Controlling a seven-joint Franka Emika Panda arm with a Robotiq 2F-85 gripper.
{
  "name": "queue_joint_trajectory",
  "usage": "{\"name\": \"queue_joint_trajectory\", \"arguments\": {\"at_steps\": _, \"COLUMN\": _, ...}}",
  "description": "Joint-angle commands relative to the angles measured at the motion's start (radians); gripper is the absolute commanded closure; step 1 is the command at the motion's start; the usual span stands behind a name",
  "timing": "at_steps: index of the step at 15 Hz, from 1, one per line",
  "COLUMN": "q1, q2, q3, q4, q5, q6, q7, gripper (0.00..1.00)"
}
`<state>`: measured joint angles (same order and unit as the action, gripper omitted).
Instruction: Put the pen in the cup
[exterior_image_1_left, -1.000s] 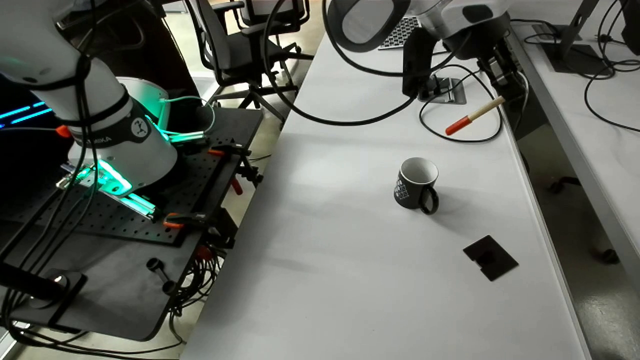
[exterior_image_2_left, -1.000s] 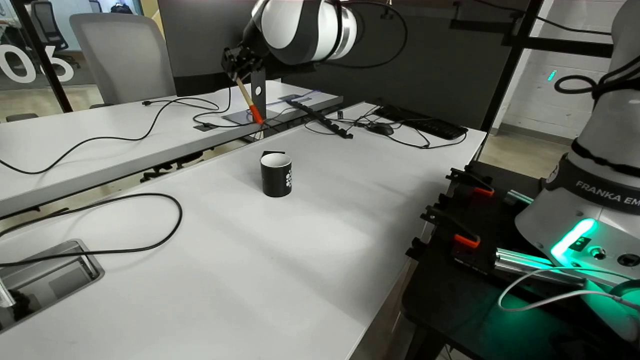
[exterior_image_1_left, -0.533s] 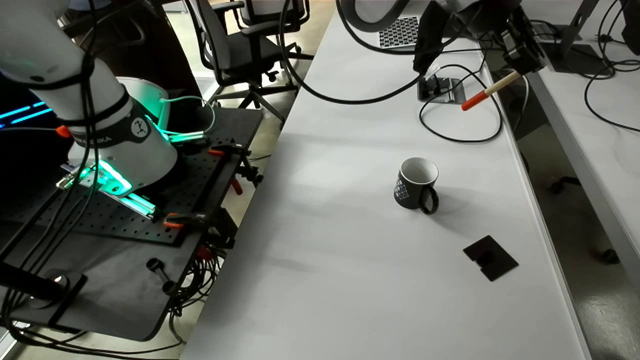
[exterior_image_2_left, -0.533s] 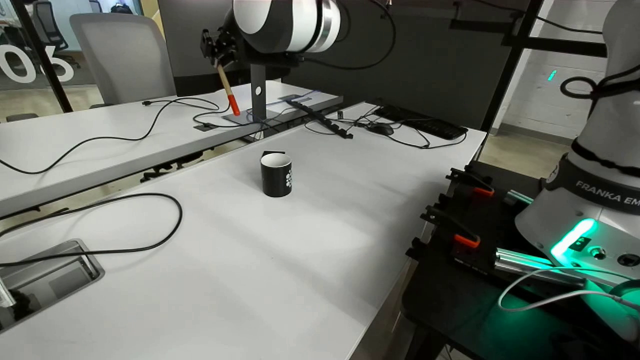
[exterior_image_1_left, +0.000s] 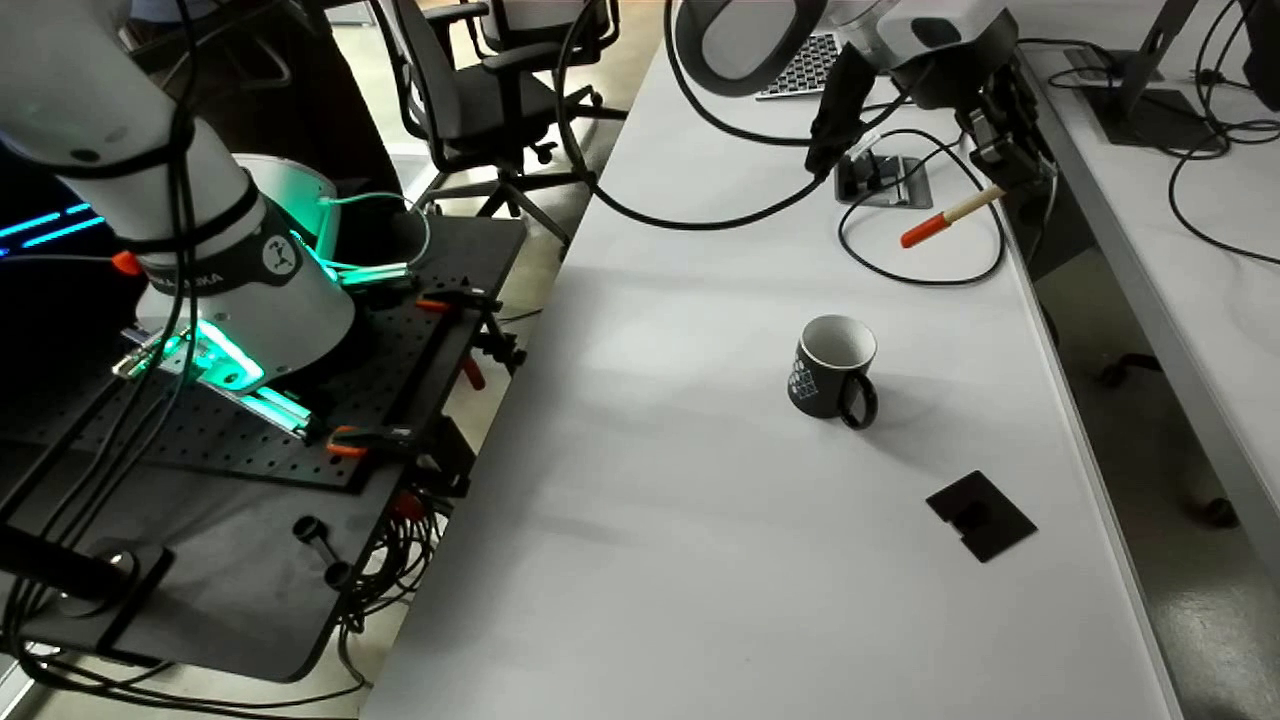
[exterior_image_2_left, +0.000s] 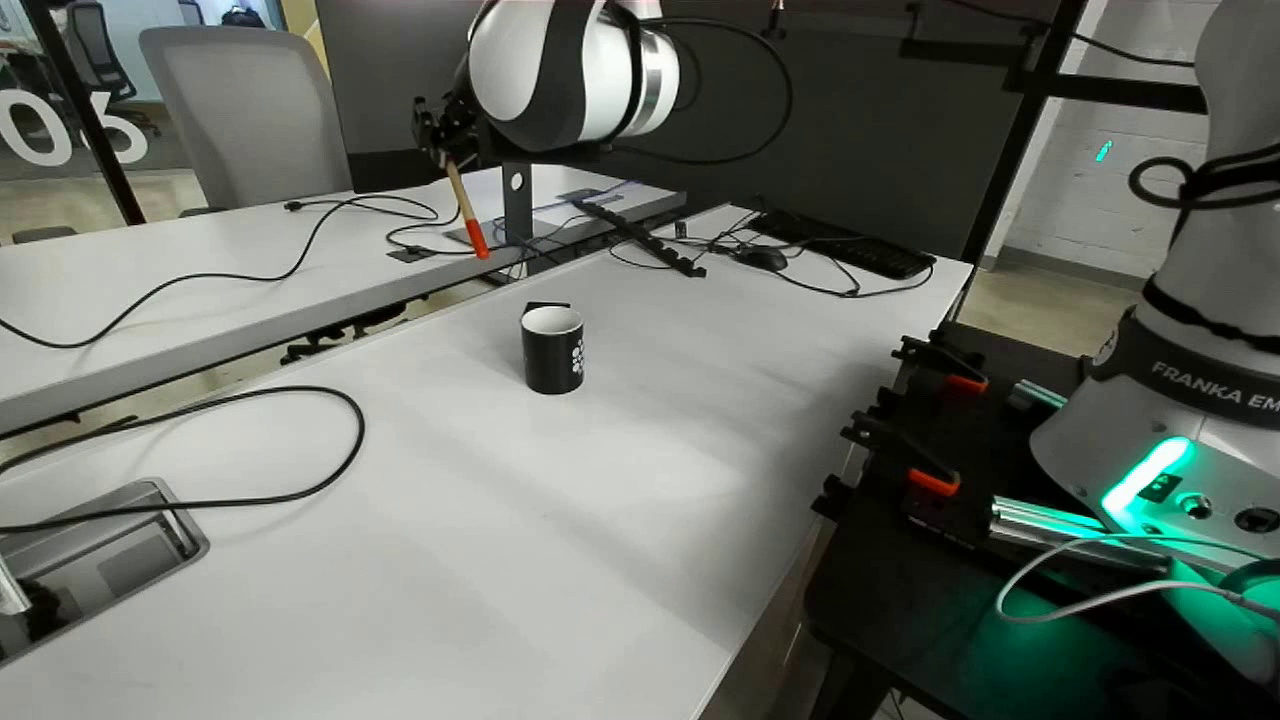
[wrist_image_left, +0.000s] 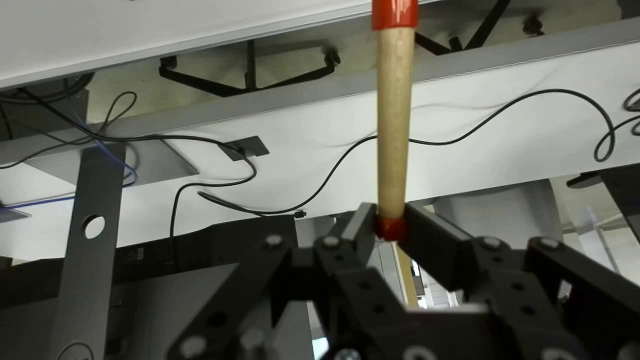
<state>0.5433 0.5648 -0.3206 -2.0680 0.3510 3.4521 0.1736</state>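
The pen, a pale wooden stick with a long red-orange end, shows in both exterior views (exterior_image_1_left: 955, 218) (exterior_image_2_left: 465, 210) and in the wrist view (wrist_image_left: 395, 115). My gripper (wrist_image_left: 391, 220) is shut on its other end, which has a small red cap. The pen hangs tilted, red-orange end low, in the air. The black cup (exterior_image_1_left: 822, 385) stands upright on the white table, its handle toward the flat black piece; it also shows in an exterior view (exterior_image_2_left: 552, 355). My gripper (exterior_image_1_left: 1010, 180) and the pen are above and apart from the cup. The cup is out of the wrist view.
A flat black square piece (exterior_image_1_left: 982, 515) lies on the table near the cup. A looped black cable (exterior_image_1_left: 925, 283) and a metal desk socket (exterior_image_1_left: 905, 185) lie near the pen's side. A gap separates the table from a second desk (exterior_image_2_left: 250, 250) with cables and a monitor stand (exterior_image_2_left: 517, 200).
My gripper first rises and moves away from the cup with the pen held, then comes partly back down. The cup and the flat black piece have not moved.
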Motion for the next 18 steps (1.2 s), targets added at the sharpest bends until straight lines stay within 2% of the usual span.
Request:
{"name": "queue_joint_trajectory", "arguments": {"at_steps": 1, "q1": 0.077, "q2": 0.02, "q3": -0.082, "q4": -0.009, "q5": 0.024, "q6": 0.006, "q7": 0.029, "gripper": 0.95}}
{"name": "queue_joint_trajectory", "arguments": {"at_steps": 8, "q1": 0.196, "q2": 0.035, "q3": -0.214, "q4": -0.07, "q5": 0.034, "q6": 0.006, "q7": 0.062, "gripper": 0.95}}
{"name": "queue_joint_trajectory", "arguments": {"at_steps": 18, "q1": 0.318, "q2": 0.061, "q3": -0.296, "q4": -0.17, "q5": 0.049, "q6": 0.006, "q7": 0.162, "gripper": 0.95}}
